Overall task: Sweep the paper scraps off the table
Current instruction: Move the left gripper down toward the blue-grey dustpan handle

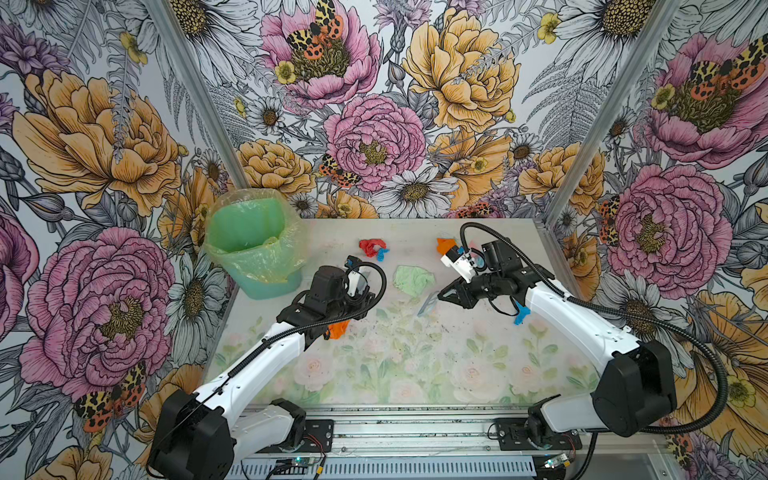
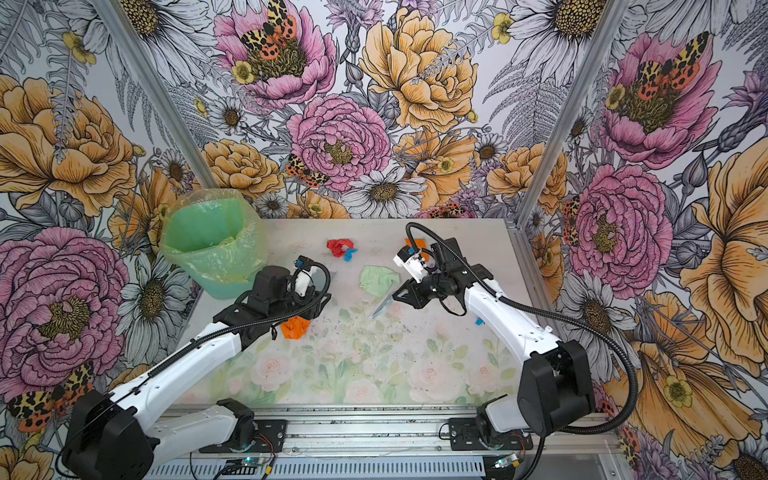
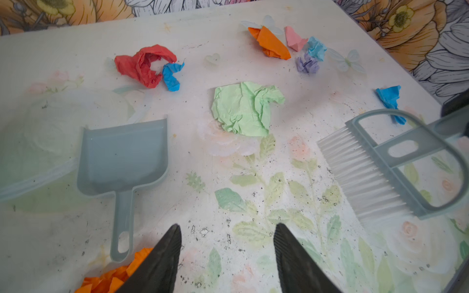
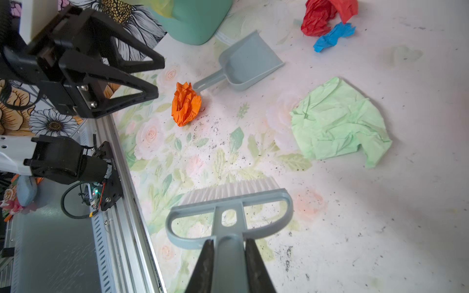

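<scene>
1. Brush (image 4: 228,203) is clamped by the right gripper (image 4: 229,242); the left gripper (image 3: 228,225) is spread open, empty.
2. Paper scraps (image 3: 243,109) are strewn across the far table (image 3: 228,177).
3. Dustpan (image 3: 121,157) lies unheld — it could be shoved aside, scraps scattered.

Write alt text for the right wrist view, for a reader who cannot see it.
The right hand grips the handle of a grey brush, its white bristles facing paper scraps on the table: an orange wad, a pale green sheet, a red wad, a blue twist. A grey-blue dustpan lies by the orange wad; the left hand hangs open, empty.
</scene>
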